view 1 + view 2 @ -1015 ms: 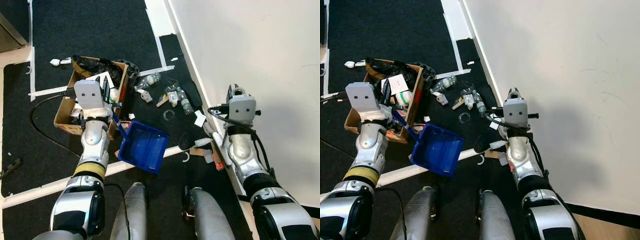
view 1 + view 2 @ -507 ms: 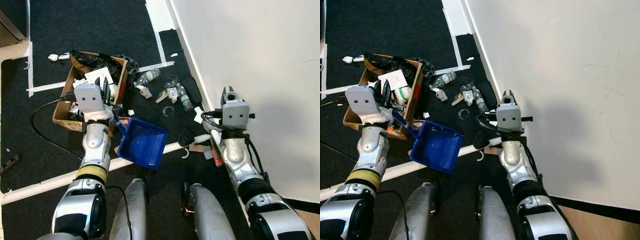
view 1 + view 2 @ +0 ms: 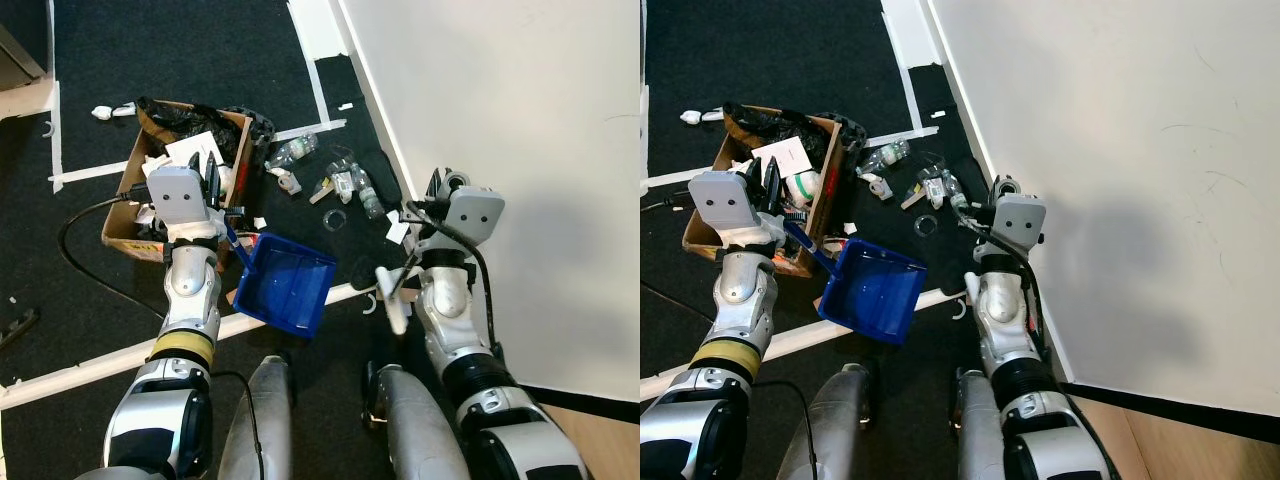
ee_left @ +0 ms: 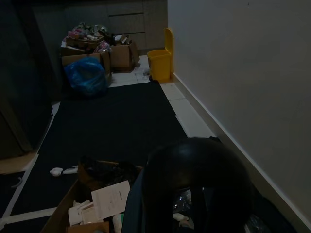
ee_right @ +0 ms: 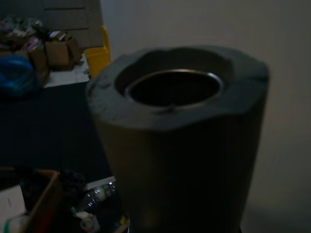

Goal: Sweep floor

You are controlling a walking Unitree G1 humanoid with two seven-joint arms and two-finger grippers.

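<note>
Carpet: right tool nearer litter.

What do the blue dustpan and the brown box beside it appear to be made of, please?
The blue dustpan looks like moulded plastic: one even saturated colour, slight sheen, thin raised rim. The brown box looks like matte corrugated cardboard: dull tan walls and folded flaps, holding papers and a black bag. The left gripper is at the dustpan's handle.
</note>
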